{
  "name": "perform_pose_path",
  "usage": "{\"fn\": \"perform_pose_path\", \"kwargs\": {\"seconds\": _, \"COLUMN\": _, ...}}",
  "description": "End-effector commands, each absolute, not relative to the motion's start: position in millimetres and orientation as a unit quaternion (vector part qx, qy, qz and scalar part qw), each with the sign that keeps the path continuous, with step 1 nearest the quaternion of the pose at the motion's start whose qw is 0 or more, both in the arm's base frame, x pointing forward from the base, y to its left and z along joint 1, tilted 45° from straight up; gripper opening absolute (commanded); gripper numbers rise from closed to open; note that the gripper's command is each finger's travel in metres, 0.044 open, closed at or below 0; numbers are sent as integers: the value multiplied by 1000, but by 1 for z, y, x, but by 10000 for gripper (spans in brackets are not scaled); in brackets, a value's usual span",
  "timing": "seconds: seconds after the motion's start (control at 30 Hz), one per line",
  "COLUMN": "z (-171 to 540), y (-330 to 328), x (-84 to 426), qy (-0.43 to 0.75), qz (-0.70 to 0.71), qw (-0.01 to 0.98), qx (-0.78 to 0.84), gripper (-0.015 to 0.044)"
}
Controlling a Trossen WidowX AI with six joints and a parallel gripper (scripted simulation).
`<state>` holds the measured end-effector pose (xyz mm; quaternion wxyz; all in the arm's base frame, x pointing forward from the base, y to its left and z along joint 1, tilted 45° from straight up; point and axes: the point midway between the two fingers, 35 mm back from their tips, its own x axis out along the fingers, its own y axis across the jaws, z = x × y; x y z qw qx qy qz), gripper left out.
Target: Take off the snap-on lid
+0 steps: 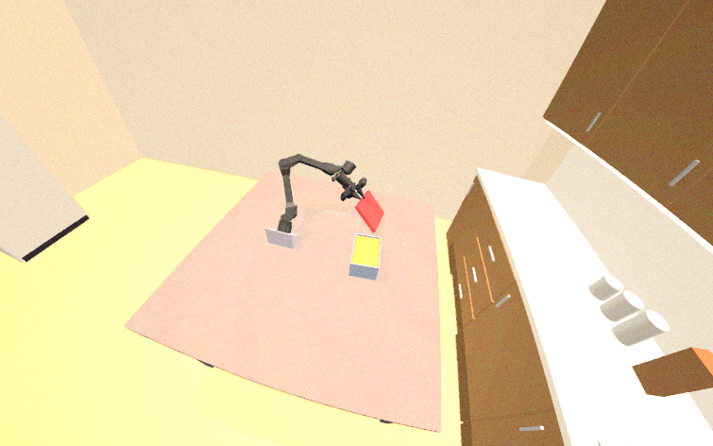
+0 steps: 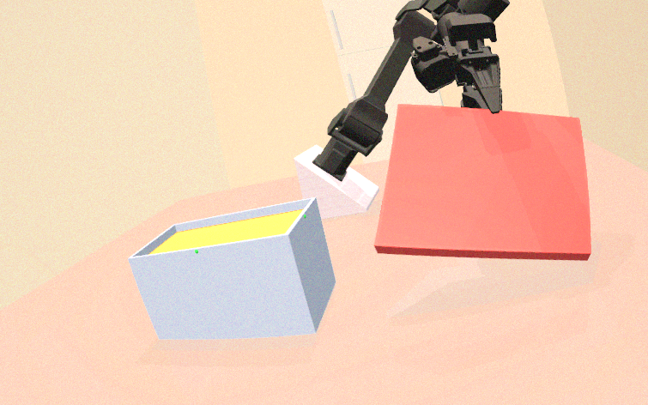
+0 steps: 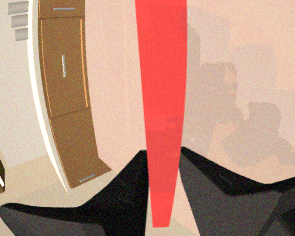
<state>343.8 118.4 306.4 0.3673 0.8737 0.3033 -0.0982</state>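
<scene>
The red lid (image 1: 369, 212) (image 2: 482, 181) (image 3: 163, 90) hangs steeply tilted in the air above the table (image 1: 270, 321) (image 2: 366, 352), beside the box and apart from it. My gripper (image 1: 363, 197) (image 2: 487, 109) (image 3: 162, 154) is shut on the lid's upper edge, with one finger on each side of it in the wrist view. The grey-blue storage box (image 1: 364, 271) (image 2: 230, 296) stands upright and open on the table, with a yellow surface inside it just below the rim. The lid's lower edge is off the table in the exterior view. The box is not visible in the wrist view.
The arm's pale base block (image 1: 282, 238) (image 2: 316, 185) stands on the table to the left of the box in the top view. Brown cabinets (image 1: 491, 310) (image 3: 65, 65) with a white counter stand beyond the table's right edge, with white cylinders (image 1: 621, 305) on the counter.
</scene>
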Motion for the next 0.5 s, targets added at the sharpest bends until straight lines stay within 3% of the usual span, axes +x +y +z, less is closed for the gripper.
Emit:
{"fn": "perform_pose_path", "kwargs": {"seconds": 0.0, "z": 307, "y": 118, "x": 345, "qy": 295, "qz": -97, "qw": 367, "qx": 877, "gripper": 0}}
{"fn": "perform_pose_path", "kwargs": {"seconds": 0.47, "z": 299, "y": 126, "x": 346, "qy": 295, "qz": -97, "qw": 367, "qx": 877, "gripper": 0}}
